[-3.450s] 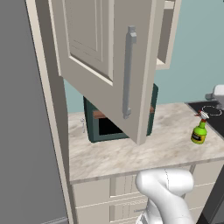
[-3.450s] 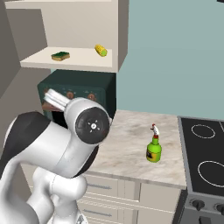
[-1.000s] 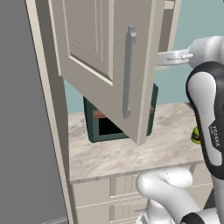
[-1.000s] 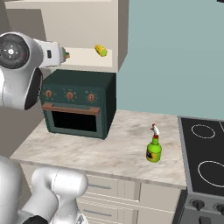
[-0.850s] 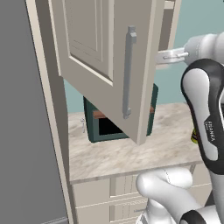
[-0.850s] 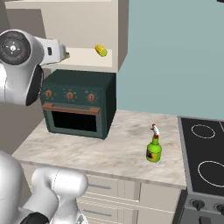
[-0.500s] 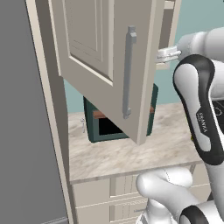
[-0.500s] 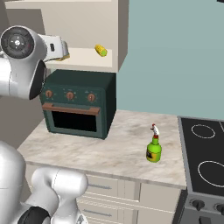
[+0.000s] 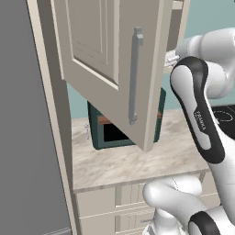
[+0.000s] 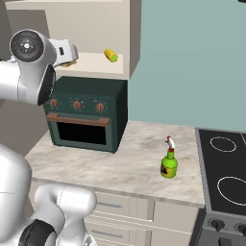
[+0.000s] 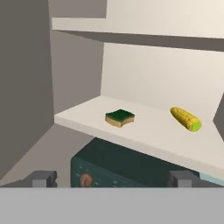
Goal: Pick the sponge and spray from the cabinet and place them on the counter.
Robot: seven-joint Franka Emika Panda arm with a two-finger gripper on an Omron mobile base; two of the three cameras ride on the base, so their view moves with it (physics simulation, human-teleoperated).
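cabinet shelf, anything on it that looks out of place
Yes: a yellow corn cob lies on the beige cabinet's lower shelf, right of the green-and-yellow sponge. Food beside a cleaning item looks odd. Both lie flat and apart; nothing appears spilled or damaged.

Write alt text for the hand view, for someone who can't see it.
A green-and-yellow sponge lies on the lower shelf of an open cabinet, with a corn cob apart to its right on the same shelf. The open claw sits short of the shelf, nothing between its tips, and a dark green oven stands just below.
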